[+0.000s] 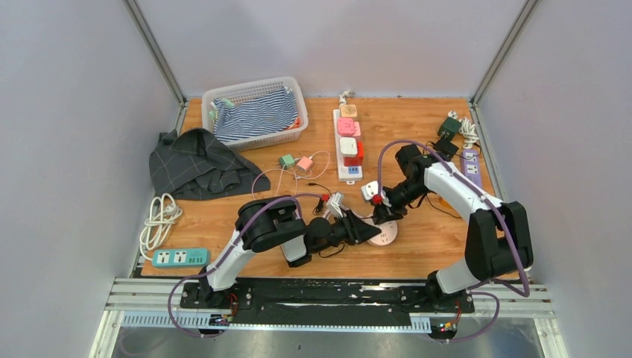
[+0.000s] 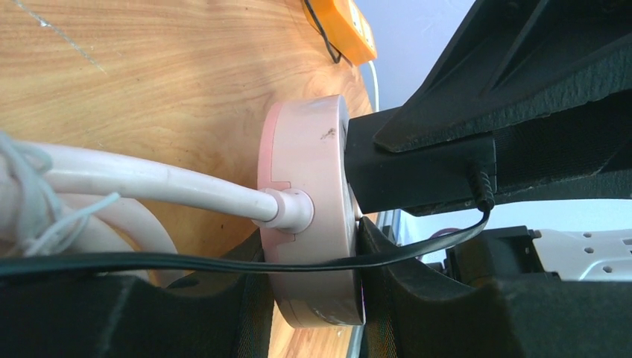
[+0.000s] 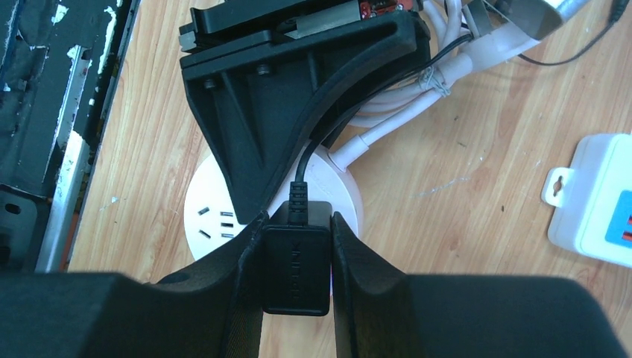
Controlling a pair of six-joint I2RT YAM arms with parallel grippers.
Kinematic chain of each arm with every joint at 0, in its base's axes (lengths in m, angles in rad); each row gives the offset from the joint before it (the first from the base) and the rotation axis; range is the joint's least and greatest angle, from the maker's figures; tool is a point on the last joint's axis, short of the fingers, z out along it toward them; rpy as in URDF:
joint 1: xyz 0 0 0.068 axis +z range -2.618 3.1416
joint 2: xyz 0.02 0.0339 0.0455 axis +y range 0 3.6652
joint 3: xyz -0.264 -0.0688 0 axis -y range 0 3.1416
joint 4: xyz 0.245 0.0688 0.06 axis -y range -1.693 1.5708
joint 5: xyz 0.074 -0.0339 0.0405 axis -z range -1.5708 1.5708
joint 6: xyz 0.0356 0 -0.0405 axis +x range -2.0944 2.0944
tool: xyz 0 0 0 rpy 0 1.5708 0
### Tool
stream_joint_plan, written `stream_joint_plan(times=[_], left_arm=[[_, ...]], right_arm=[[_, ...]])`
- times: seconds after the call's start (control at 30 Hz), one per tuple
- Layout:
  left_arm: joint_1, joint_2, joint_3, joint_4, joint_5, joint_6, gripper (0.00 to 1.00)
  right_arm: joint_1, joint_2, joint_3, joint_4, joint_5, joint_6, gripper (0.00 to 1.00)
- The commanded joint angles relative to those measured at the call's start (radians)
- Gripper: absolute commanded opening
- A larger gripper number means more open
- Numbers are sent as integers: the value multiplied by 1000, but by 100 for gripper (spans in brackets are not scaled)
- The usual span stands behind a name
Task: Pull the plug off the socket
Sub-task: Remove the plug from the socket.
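Standing upright in the round pink-and-white socket (image 3: pixel 205 205) near the front middle of the desk (image 1: pixel 432 240), the boxy black plug (image 3: pixel 296 272) was clamped in the right hand (image 3: pixel 296 224), which reached in from the right. The way out looked to run straight up, away from the socket's face. The left hand (image 2: pixel 309 265), lying low from the left, was closed on the smooth plastic disc's rim, seemingly to hold it down.
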Motion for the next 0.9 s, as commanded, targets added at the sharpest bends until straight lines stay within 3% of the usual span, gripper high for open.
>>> stream_joint_plan(times=[0.0,0.3,0.5,0.67,0.87], left_arm=[[-21,14,43,47,58,93,6],[-21,-8,23,46,52,107,6],[-6,-80,-23,36,66,157,6],[37,-71,-37,39,124,121,5],[56,-112,-65,41,158,79,3]], right_arm=[[-27,-50,-9,35,-83,143,0],[-57,-85,-46,169,35,280,0],[87,-51,-36,73,-62,180,0],[140,43,19,115,6,324,0],[135,-8,-9,326,184,554,0]])
